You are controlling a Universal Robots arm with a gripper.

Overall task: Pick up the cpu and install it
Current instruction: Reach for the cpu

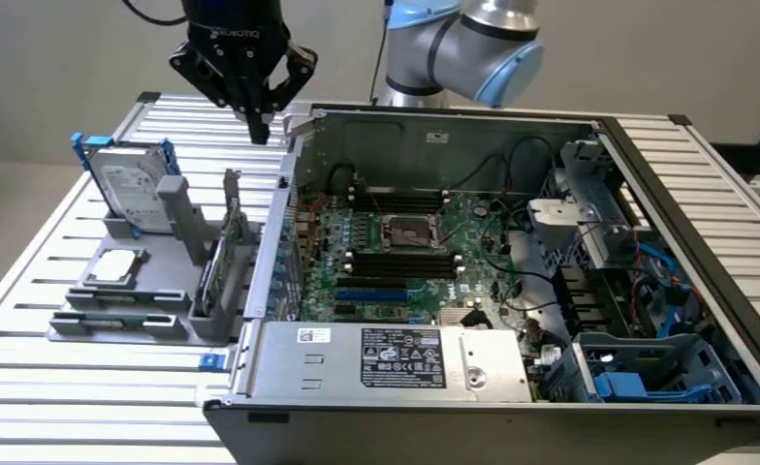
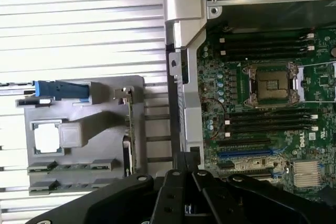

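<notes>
cpu (image 1: 117,263) flat in grey holder (image 1: 160,334)

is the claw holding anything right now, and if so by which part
Nothing is held. The claw is shut and empty, well above the cpu, which lies in the grey holder.

Oblique exterior, downward wrist view; both show motherboard (image 1: 473,225) (image 2: 216,85).

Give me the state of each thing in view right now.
fingers: shut, holding nothing, above the table beside the case.
cpu: lying flat in the grey holder, untouched.
socket: empty, no chip seated.
hard drive: upright in the holder.
case: side open.
</notes>
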